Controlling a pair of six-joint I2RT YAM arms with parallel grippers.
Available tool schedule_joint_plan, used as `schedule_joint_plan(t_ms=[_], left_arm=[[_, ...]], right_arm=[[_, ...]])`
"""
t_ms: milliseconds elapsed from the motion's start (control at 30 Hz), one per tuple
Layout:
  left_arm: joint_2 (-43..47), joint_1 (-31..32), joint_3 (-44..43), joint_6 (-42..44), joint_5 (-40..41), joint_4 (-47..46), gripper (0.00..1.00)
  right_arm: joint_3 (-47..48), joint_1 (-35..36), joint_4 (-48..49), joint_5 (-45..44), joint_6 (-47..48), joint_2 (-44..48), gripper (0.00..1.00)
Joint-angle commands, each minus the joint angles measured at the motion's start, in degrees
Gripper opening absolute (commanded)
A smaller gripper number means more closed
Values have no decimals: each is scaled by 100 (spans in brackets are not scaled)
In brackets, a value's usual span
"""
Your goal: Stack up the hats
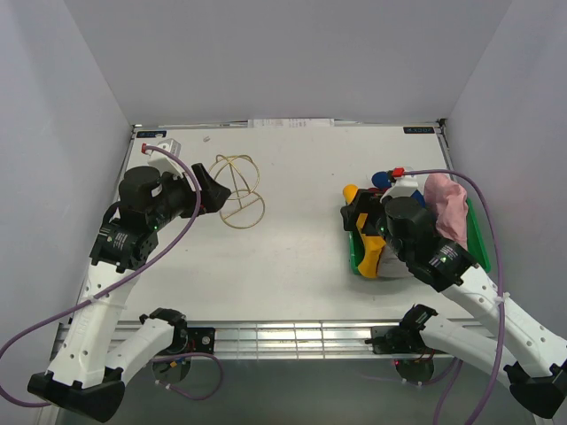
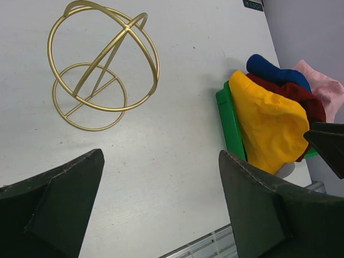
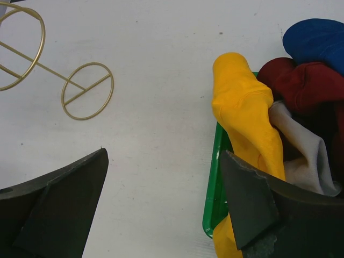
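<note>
The hats lie heaped in a green tray [image 1: 479,237] at the right. The yellow hat [image 1: 371,253] hangs over the tray's left rim, and the pink hat [image 1: 446,209] is on the far right. The right wrist view shows the yellow [image 3: 247,113], dark red [image 3: 301,80], royal blue [image 3: 317,37] and grey [image 3: 309,156] hats. My right gripper [image 1: 359,217] is open and empty above the tray's left edge, its right finger over the yellow hat. My left gripper [image 1: 213,186] is open and empty beside the gold stand, far from the hats.
A thin gold wire-frame stand [image 1: 237,190] stands on the white table left of centre; it also shows in the left wrist view [image 2: 102,70]. Grey walls close in the table on three sides. The table's metal front rail [image 1: 283,336] runs between the arm bases.
</note>
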State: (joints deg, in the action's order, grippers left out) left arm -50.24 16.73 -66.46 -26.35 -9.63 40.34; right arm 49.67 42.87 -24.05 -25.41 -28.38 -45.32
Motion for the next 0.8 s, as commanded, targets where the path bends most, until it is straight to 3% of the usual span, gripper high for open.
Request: schedule_joint_plan(t_ms=[0, 300, 533, 767], left_arm=[[111, 14, -157, 16, -57, 88, 98], [85, 14, -166, -37, -136, 115, 98], [58, 23, -113, -116, -224, 132, 98], [84, 23, -17, -151, -268, 141, 98]], right_arm=[[34, 19, -64, -219, -89, 50, 89], [183, 28, -687, -289, 70, -231, 91], [271, 19, -1470, -912, -325, -618, 100], [508, 19, -1664, -1361, -273, -487, 95]])
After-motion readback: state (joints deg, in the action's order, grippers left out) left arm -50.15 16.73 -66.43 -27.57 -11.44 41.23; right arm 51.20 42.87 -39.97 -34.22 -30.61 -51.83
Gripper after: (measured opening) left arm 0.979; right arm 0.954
